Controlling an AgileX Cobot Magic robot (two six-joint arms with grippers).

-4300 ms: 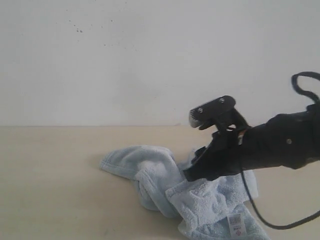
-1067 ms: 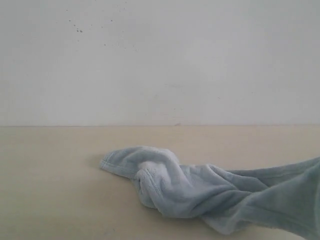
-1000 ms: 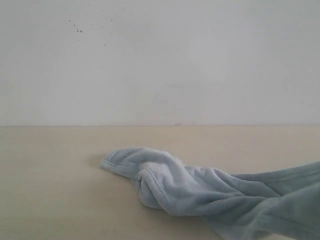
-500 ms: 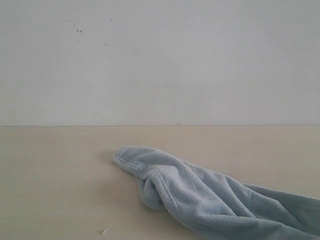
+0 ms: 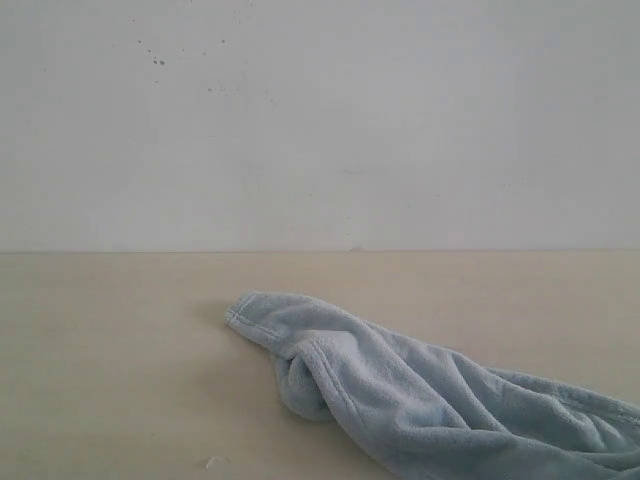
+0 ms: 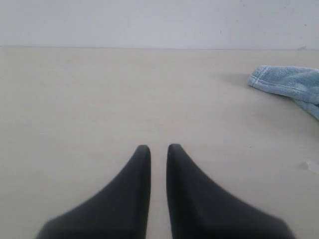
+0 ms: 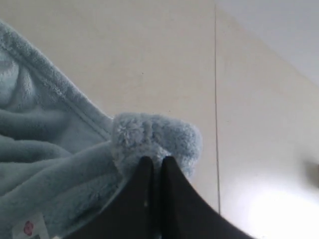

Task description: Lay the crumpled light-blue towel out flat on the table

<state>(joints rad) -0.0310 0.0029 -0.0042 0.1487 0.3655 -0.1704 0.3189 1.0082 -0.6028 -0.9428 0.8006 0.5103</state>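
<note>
Table (image 5: 100, 350), towel (image 5: 430, 400) farther right, flatter

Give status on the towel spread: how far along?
Early. Done: right hand is above the towel at its edge. In hand: the cloth lies drawn out toward that side but twisted and bunched on the table. To do: left hand is empty, clear of the other end; that end needs grabbing, then flattening.

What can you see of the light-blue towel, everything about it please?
The towel is pale blue, fluffy terry with a stitched hem and a small white care tag. It is bunched into a twisted rope, lying on the beige table, running off the exterior view's right edge. The right gripper has its jaws shut above a folded edge.
</note>
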